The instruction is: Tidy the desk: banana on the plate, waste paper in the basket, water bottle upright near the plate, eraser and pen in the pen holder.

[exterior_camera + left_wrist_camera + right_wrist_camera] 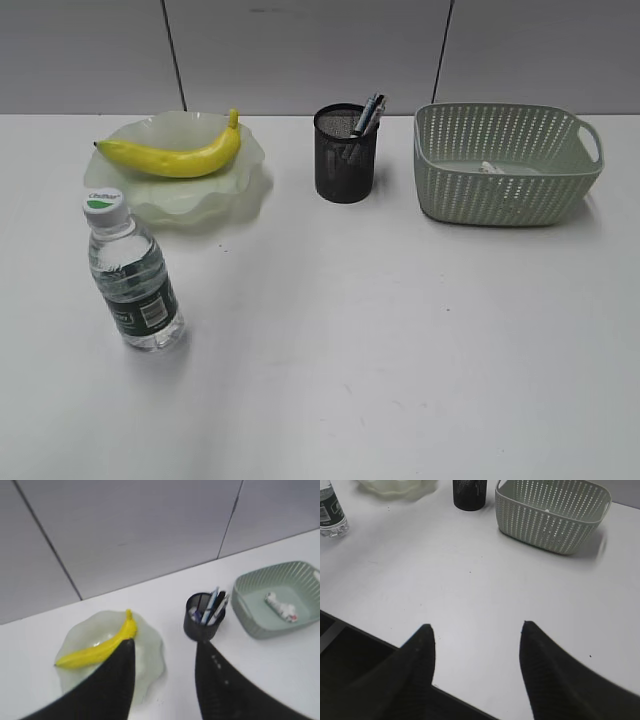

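A grey panelled wall [300,55] stands behind the work surface, divided by thin dark seams, some upright and some slanting. Light is even and soft, casting faint shadows. In the right wrist view a dark area [350,645] lies below the near edge.

On the desk [400,350] there is 1 banana [175,155], 1 plate [190,195], 1 bottle [133,275], 1 pen holder [344,160] and 1 basket [505,165]. In the basket lies 1 piece of waste paper [281,607]. In the holder stand several pens [214,607]; their exact number is not clear. There are 2 grippers: the left gripper [165,647] and the right gripper [476,632].
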You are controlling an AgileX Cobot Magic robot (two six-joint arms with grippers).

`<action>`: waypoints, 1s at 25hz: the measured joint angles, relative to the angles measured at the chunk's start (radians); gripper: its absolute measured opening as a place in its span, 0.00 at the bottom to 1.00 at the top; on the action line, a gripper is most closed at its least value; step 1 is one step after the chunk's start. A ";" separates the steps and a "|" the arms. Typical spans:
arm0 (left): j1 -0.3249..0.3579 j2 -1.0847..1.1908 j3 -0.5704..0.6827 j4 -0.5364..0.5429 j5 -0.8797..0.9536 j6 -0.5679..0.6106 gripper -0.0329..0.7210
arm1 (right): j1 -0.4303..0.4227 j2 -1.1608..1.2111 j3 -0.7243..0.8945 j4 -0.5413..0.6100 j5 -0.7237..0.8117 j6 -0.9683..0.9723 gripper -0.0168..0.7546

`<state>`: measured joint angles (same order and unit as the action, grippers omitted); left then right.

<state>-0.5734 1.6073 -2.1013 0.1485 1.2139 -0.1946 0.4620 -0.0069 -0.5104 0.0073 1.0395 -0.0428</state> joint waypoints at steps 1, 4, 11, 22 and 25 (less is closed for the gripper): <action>0.000 -0.044 0.062 0.009 0.001 0.001 0.44 | 0.000 0.000 0.000 0.000 0.000 0.000 0.59; 0.000 -0.198 0.290 0.013 0.002 0.003 0.44 | 0.000 0.000 0.000 0.000 0.000 0.000 0.59; 0.000 -0.602 0.858 -0.002 -0.015 0.005 0.44 | 0.000 0.000 0.000 0.005 0.000 0.000 0.59; 0.000 -1.310 1.483 -0.026 -0.142 0.007 0.44 | 0.000 0.000 0.000 0.004 -0.001 0.000 0.59; 0.000 -1.468 1.536 -0.027 -0.158 0.007 0.44 | 0.000 0.000 0.000 0.004 -0.001 0.000 0.59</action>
<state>-0.5736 0.1398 -0.5649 0.1212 1.0558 -0.1875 0.4620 -0.0069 -0.5104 0.0109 1.0384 -0.0428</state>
